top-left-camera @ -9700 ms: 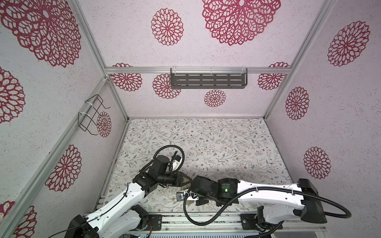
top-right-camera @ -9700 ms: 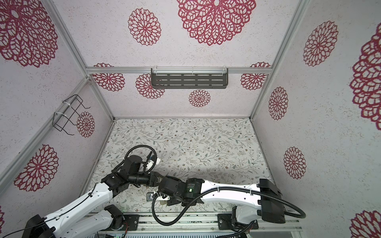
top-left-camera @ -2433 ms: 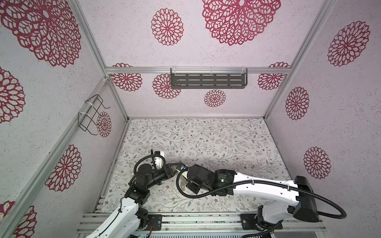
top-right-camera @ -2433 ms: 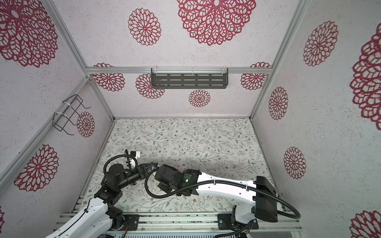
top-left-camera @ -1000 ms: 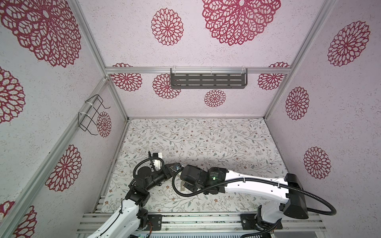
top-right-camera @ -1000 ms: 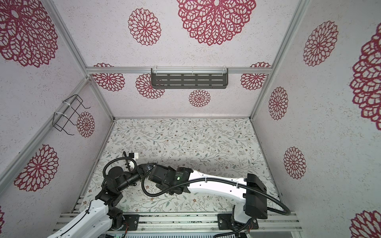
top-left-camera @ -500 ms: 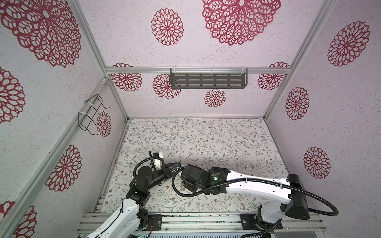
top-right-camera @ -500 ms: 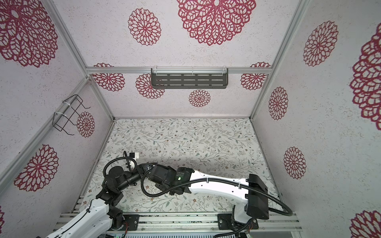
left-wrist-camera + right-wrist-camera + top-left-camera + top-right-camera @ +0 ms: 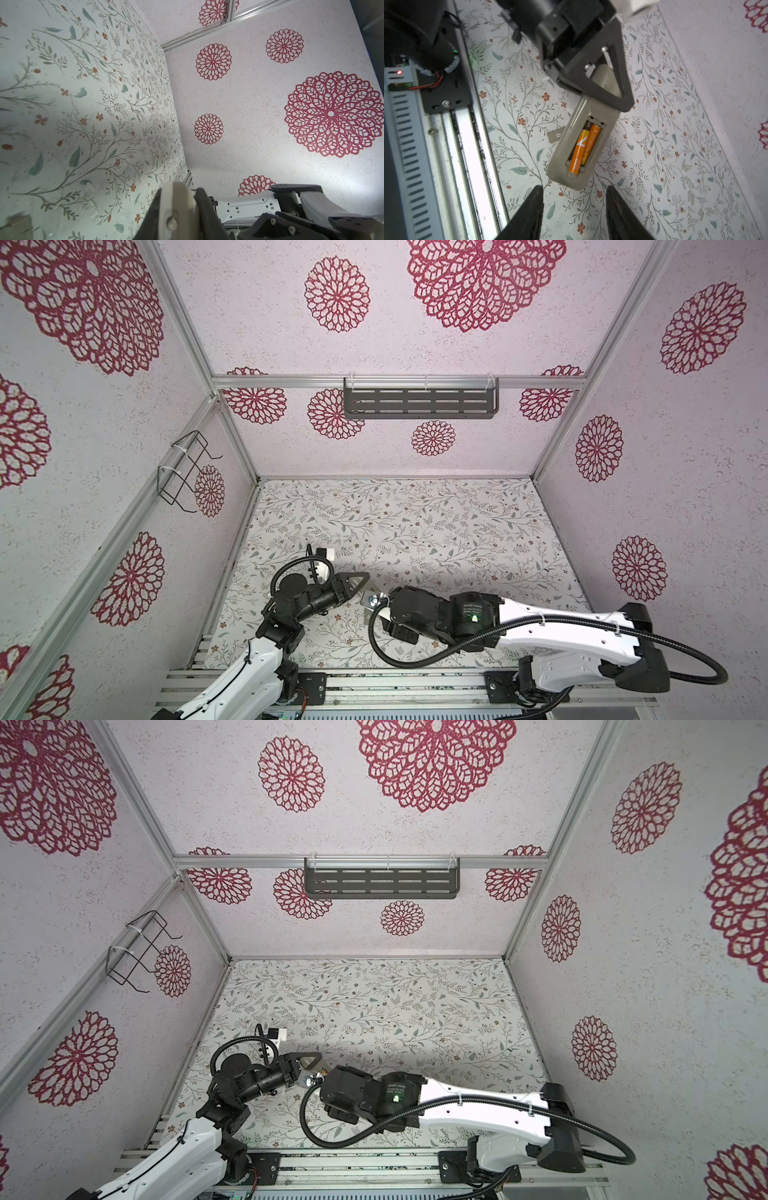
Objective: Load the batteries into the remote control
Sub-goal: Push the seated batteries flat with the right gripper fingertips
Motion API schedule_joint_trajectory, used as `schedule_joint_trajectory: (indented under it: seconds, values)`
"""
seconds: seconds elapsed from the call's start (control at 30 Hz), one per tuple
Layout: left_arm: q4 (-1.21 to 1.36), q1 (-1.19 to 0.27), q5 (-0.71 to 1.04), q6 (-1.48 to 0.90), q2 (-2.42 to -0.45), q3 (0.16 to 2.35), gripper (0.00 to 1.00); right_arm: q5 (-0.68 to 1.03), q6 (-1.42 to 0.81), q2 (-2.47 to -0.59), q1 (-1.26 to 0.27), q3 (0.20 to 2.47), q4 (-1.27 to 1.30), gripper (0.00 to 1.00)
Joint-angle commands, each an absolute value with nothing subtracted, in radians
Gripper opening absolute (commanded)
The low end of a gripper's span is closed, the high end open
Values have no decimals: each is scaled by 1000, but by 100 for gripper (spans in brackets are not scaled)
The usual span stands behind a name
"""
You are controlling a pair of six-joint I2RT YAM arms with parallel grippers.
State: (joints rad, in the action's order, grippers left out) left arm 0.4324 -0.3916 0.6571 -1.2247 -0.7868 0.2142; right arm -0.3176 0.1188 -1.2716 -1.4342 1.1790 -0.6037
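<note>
Orange batteries [image 9: 583, 148], seated inside remote control [image 9: 591, 111]

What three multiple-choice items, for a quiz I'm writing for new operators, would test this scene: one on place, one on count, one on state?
1. Where are the slim orange cylindrical batteries?
A) in the open compartment of the slim beige plastic remote control
B) on the floral table
C) on the grey wall shelf

2. How many batteries show?
A) one
B) two
C) four

3. What is the black right claw doing?
A) gripping a battery
B) open, empty
C) gripping the remote control

Key:
1 A: both lie side by side in the compartment.
2 B: the right wrist view shows two orange bodies.
3 B: its jaws stand apart with nothing between them, while the black left claw holds the remote control.
</note>
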Motion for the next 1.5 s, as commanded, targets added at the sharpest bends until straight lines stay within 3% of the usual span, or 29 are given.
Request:
schedule_joint_trajectory:
  seconds: [0.0,0.3,0.43,1.47]
  values:
    - [491,-391,753,-1231,-787,248,0,-198,290,-1133,-1440,1110,-534,51]
    - [382,-409,820,-1178,-783,295,0,-120,471,-1084,-1441,1067,-534,43]
    - [366,-422,837,-1174,-794,301,0,-118,519,-1133,-1440,1093,-531,30]
    - [357,-470,833,-1160,-781,300,0,-47,564,-1273,-1345,1164,-607,23]
